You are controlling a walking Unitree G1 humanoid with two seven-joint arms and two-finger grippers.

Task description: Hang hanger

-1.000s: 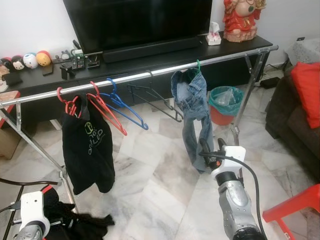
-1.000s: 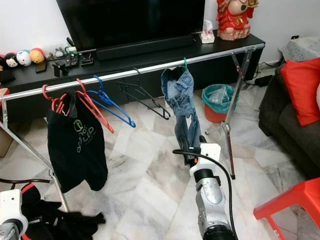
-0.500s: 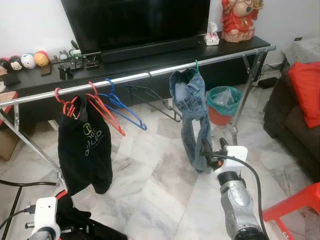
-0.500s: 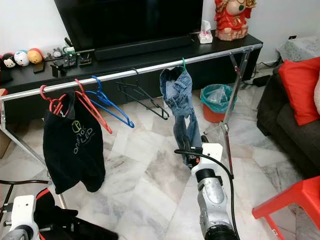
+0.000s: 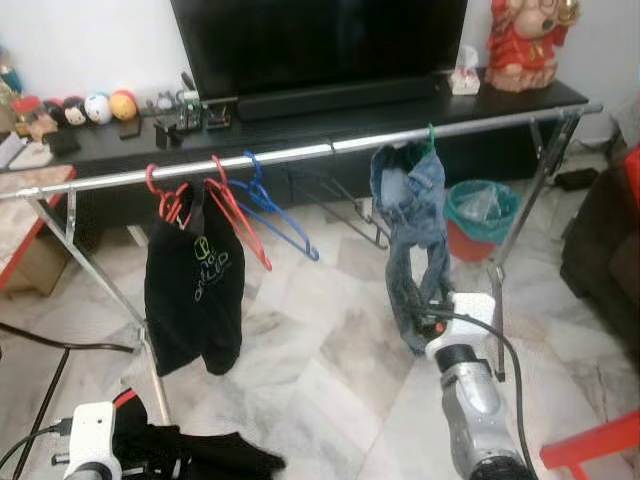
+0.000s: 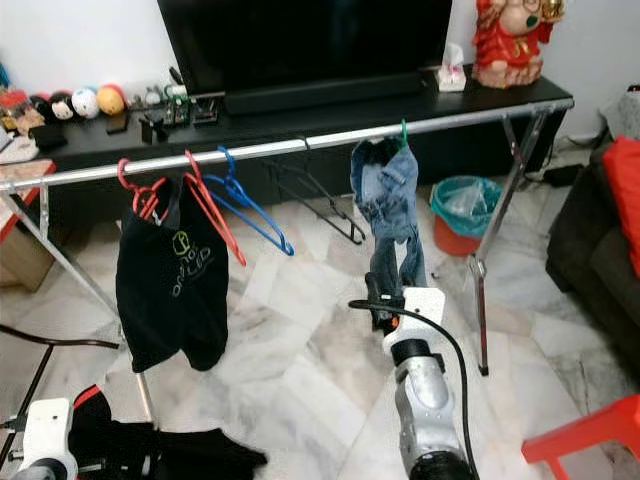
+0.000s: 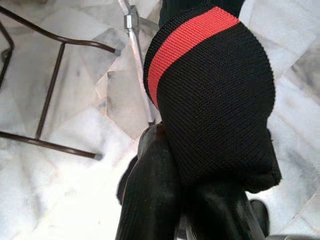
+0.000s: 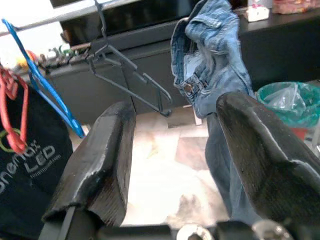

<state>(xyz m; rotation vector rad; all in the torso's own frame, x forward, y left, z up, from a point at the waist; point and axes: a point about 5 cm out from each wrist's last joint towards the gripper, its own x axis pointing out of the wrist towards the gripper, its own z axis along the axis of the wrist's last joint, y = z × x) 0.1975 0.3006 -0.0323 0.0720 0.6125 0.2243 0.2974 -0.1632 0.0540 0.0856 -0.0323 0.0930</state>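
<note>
A long metal clothes rail (image 5: pixel 300 155) runs across the room in front of a black TV console (image 5: pixel 330 115), and from it hang a black T-shirt (image 5: pixel 195 295) on a red hanger (image 5: pixel 160 195), a second red hanger (image 5: pixel 240 220), a blue hanger (image 5: pixel 280 210), a black hanger (image 6: pixel 315 195) and a pair of jeans (image 5: pixel 415 235) on a green hook. The right end effector (image 8: pixel 172 150) is raised low in front of the jeans; its wrist view looks between two widely spread black fingers (image 8: pixel 100 160) with nothing between them, straight at the black hanger and the denim, a closeness the head views do not convey. The left end effector (image 7: pixel 200 210) sits at the lower left, near the rail's left leg; its wrist view is crowded by a black knitted garment with a red stripe (image 7: pixel 210 95) draped over the fingers, and whether the fingers are closed on it I cannot tell. In the head views the same dark cloth hangs above the marble floor (image 5: pixel 300 340). A bare stretch of rail lies between the blue hanger and the jeans, broken by the black hanger. A green-lined bin (image 5: pixel 480 215) stands behind the rail's right leg, and a red stool (image 6: pixel 590 440) edges the floor at the lower right.
</note>
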